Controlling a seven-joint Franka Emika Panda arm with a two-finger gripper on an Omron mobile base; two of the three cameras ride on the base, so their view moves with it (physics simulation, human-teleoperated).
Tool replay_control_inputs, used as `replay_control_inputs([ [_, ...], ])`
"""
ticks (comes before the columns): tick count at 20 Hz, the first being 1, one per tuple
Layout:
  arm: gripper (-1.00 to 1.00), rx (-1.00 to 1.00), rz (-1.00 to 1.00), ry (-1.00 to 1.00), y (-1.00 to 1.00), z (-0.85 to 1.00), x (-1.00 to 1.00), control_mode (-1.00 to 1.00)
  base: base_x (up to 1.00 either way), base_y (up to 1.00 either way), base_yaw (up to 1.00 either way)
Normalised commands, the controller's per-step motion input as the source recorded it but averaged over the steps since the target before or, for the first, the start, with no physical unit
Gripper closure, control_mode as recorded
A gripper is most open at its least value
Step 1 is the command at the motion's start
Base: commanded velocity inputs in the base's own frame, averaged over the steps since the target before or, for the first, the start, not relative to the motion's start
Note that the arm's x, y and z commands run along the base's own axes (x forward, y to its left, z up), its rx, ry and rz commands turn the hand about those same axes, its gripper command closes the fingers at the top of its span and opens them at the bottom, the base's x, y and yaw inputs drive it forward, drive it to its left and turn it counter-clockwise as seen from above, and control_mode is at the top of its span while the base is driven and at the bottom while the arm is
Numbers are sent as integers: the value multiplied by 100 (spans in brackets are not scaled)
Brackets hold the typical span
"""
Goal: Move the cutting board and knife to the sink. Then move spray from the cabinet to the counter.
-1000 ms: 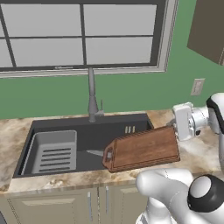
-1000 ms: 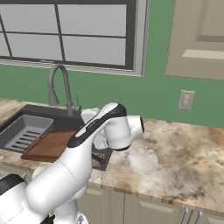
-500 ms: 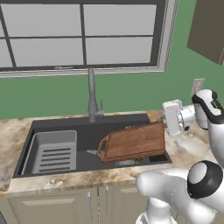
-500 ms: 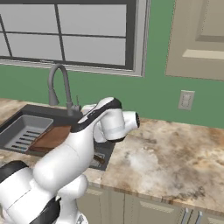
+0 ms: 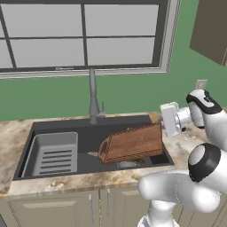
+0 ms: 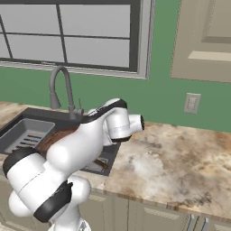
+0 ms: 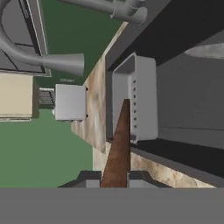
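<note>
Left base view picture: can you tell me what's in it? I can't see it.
The robot's gripper holds a brown cutting board by one end, tilted over the dark sink. A grey rack sits in the sink's left side, a tall faucet behind.

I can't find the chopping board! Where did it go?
In the left base view the cutting board is tilted over the right half of the sink, right of the grey rack, its right end held by the hand.

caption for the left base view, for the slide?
Gripper holds the cutting board tilted over the sink, beside the ribbed rack.
</note>
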Motion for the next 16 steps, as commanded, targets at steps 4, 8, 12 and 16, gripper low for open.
replay_control_inputs([
  [4,100,-3,0,0,1,-31,36,-100,0,0,0],
  [8,100,-3,0,0,9,-22,40,-100,0,0,0],
  [12,100,-3,0,0,20,-27,28,-100,0,0,0],
  [16,100,-4,0,0,24,-30,21,-100,0,0,0],
])
